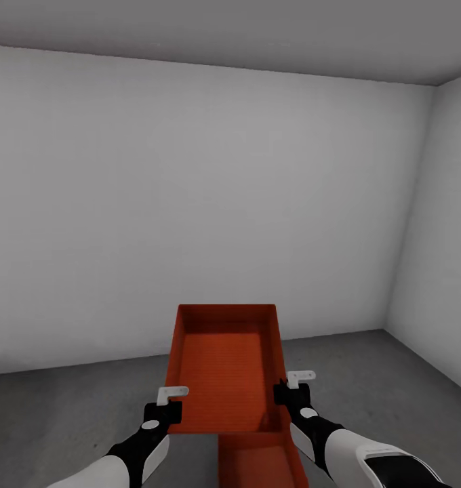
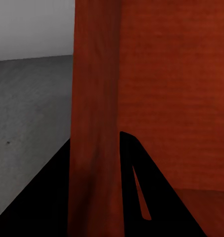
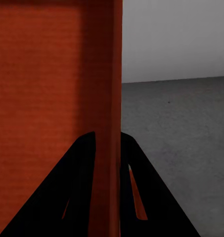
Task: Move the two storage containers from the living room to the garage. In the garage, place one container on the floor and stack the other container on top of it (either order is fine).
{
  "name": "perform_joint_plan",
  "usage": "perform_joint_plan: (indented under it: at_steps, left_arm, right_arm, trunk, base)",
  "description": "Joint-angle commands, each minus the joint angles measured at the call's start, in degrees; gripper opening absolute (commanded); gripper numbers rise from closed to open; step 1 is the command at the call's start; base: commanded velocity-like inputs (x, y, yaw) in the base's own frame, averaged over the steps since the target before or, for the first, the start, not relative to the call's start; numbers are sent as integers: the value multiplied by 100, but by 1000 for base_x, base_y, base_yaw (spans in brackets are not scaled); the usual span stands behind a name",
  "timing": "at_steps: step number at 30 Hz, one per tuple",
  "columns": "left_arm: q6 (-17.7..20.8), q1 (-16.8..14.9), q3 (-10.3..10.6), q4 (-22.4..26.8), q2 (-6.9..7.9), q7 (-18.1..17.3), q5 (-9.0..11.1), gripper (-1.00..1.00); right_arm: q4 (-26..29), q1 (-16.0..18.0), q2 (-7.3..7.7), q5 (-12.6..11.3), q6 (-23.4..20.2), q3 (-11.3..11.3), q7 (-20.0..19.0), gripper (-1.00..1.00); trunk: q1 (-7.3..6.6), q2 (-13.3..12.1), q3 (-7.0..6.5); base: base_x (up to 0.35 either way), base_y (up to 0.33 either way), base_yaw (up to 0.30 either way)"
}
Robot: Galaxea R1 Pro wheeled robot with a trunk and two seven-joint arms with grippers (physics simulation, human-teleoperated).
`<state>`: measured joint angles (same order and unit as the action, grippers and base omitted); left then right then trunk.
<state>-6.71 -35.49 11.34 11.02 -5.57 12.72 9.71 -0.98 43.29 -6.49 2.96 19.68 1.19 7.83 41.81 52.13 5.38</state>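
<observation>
You hold the upper storage container (image 1: 225, 366) by both side walls, left gripper (image 1: 164, 404) and right gripper (image 1: 289, 391) clamped; lower storage container (image 1: 257, 461) sits below, offset toward your right arm.

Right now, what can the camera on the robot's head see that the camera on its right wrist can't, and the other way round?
The head view alone takes in the whole held container, both grippers, left and right, on its side walls, and a second container lower down. The right wrist view alone shows close up how one wall sits pinched between two dark fingers. Both show red-orange container, grey floor and white wall.
</observation>
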Motion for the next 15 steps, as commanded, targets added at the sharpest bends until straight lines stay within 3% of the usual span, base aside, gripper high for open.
perform_joint_plan:
  at_steps: [1,6,15]
  left_arm:
    - [-32,-11,-326,15,56,84,-22,-100]
    - [-32,-11,-326,10,51,85,-17,-100]
    - [-32,-11,-326,9,53,89,-22,-100]
  right_arm:
    - [-17,4,51,-76,27,-199,52,-100]
    - [-17,4,51,-76,27,-198,52,-100]
    - [-17,4,51,-76,27,-198,52,-100]
  trunk:
    - [1,7,9]
    - [1,7,9]
    - [1,7,9]
  base:
    - [2,1,-1]
    - [30,-44,0]
    - [77,-146,0]
